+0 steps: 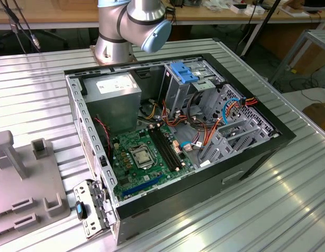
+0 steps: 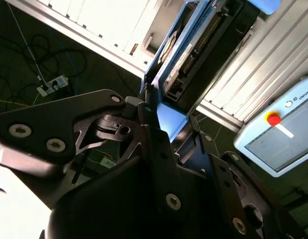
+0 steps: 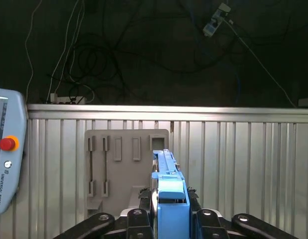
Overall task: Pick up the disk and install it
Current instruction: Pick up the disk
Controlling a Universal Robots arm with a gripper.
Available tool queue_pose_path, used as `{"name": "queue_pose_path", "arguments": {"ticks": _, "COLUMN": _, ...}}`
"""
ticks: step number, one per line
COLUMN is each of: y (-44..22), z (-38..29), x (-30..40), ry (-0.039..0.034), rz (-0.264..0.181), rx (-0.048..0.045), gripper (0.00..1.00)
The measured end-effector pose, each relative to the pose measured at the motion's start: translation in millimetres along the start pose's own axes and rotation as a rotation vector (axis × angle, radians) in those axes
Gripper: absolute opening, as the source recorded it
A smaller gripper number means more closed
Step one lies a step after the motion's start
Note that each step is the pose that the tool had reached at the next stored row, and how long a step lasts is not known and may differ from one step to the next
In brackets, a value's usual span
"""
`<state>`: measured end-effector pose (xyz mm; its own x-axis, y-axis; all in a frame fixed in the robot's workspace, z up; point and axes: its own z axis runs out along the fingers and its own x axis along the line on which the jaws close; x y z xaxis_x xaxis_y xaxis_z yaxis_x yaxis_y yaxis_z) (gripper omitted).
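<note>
One black gripper is being shown in the first wrist view. Its jaws are being pressed against the flat sides of the disk, so the disk is being pinched edge-on. The bright blue carrier frame of the disk is being turned toward the camera.

A grey fixture plate with upright slots is being shown lying on the ribbed metal table. The disk is being held in line with that plate, overlapping one edge of it. Whether the disk is touching the plate cannot be told. A pale blue teach pendant with a red button is being shown near the fixture plate.

In the second wrist view the disk is being seen between the black finger linkages, with its dark body and blue frame reaching away from the gripper.

In the exterior view an open computer case is being shown beside the fixture plate, on the exterior view's right of it. A blue bracket is being carried on the case's drive cage, on the side away from the plate. The arm's silver base is being shown well apart from the plate.
</note>
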<state>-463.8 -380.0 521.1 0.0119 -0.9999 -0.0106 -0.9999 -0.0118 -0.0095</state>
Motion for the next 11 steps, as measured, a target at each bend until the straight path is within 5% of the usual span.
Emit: {"name": "queue_pose_path", "arguments": {"ticks": 11, "y": -37.9, "z": 0.4, "x": 0.5, "ry": 0.0000, "rz": 0.000, "rx": 0.0000, "gripper": 0.37}}
